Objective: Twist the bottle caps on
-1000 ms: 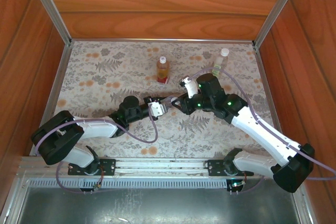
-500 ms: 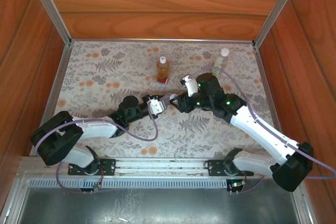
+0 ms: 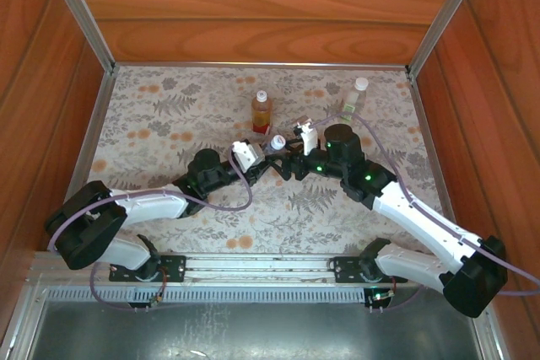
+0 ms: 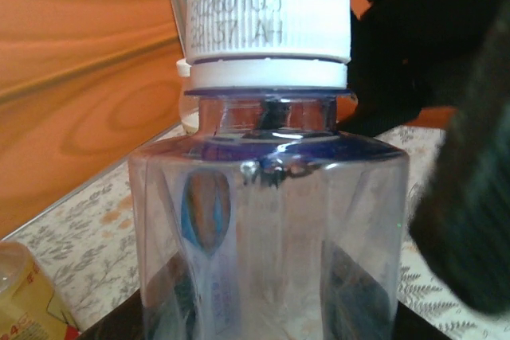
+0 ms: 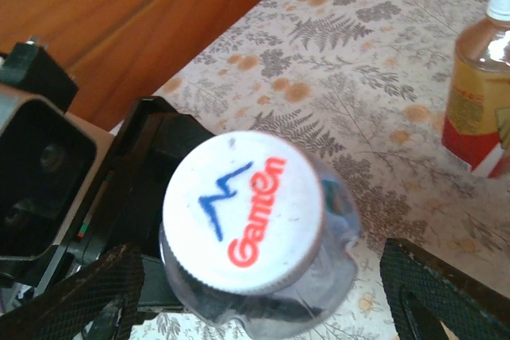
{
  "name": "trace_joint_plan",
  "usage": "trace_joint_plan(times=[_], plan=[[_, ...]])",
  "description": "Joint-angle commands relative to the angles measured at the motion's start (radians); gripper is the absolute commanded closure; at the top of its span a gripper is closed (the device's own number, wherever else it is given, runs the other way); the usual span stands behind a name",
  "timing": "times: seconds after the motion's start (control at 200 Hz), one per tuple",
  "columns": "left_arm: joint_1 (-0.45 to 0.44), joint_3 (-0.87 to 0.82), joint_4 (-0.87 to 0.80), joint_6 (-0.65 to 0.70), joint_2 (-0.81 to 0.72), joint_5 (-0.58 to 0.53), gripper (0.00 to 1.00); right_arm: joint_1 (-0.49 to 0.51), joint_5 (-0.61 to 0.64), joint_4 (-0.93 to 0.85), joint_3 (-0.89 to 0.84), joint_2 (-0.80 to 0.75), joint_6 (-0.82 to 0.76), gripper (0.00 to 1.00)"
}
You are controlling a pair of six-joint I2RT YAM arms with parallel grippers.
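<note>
My left gripper is shut on the body of the plain bluish bottle and holds it upright at mid table. A white ribbed cap sits on the bottle's neck. From above, that cap shows a blue mark and red lettering. My right gripper is open, with one finger on each side of the bottle, both clear of the cap. The amber bottle and the green-label bottle stand capped farther back.
The floral cloth covers the table inside wooden walls. The amber bottle stands just beyond my two grippers. A metal rail runs along the near edge by the arm bases.
My right gripper has opened and let go of the cap. The left gripper has carried the bluish bottle a little farther from the bases, and the right arm followed.
</note>
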Motion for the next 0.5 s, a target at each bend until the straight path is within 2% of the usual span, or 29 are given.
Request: trace_joint_plan(times=[0.0, 0.12, 0.375, 0.495], plan=[[0.000, 0.025, 0.028, -0.068, -0.011, 0.026, 0.61, -0.005, -0.060, 0.061, 0.006, 0.019, 0.023, 0.20], [-0.001, 0.032, 0.028, -0.036, -0.002, 0.058, 0.61, -0.006, -0.053, 0.094, -0.003, 0.025, 0.047, 0.28], [-0.002, 0.031, 0.028, 0.000, 0.008, 0.056, 0.60, -0.003, -0.051, 0.136, -0.007, 0.067, 0.076, 0.47], [-0.002, 0.023, 0.028, 0.012, 0.008, 0.051, 0.56, -0.004, -0.041, 0.123, -0.010, 0.058, 0.067, 0.55]])
